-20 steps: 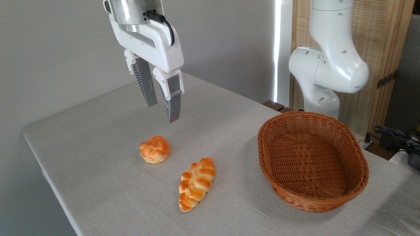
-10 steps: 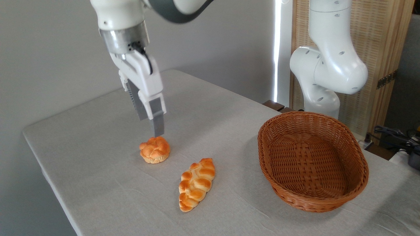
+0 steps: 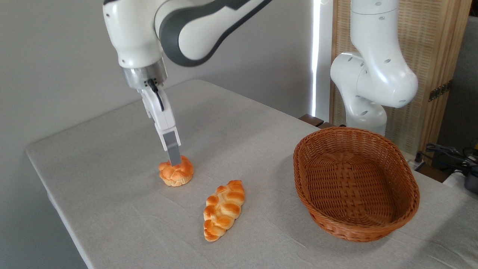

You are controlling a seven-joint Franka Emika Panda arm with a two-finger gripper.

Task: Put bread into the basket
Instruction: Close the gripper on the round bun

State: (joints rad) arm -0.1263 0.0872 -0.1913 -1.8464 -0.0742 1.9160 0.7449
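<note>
Since the earlier frames the arm has dropped and rotated: the tool (image 3: 174, 161) went from hanging high over the counter (image 3: 112, 209) with both fingers splayed toward the camera, to edge-on and low, its tip now at the top of the bread (image 3: 176, 172). Bread hasn't shifted; same spot on the left half of the counter, sitting flat, glossy orange knots up, paler base down. From this angle only one grey finger (image 3: 172, 147) is visible, the other is hidden directly behind it, but the jaws stand fully open; I cannot tell whether they straddle the bun. Visible finger overlaps the bun's upper back edge; contact vs. just clear of it is not resolvable. Tool is tilted slightly, wrist up-left, fingertip down-right. Black cable runs down the white tool body. Braided loaf (image 3: 223, 210) lies nearer the camera and to the right of the bread, apart from it, long axis running diagonally, untouched. Basket (image 3: 410, 201) sits on the right side of the counter, well apart from both breads, nothing in it, woven floor fully visible. Arm's white base column (image 3: 373, 78) stands behind the basket, in front of a wooden slatted screen (image 3: 429, 56). Some dark cables (image 3: 448, 153) at the far right edge beyond the counter. Grey wall (image 3: 56, 56) behind.
</note>
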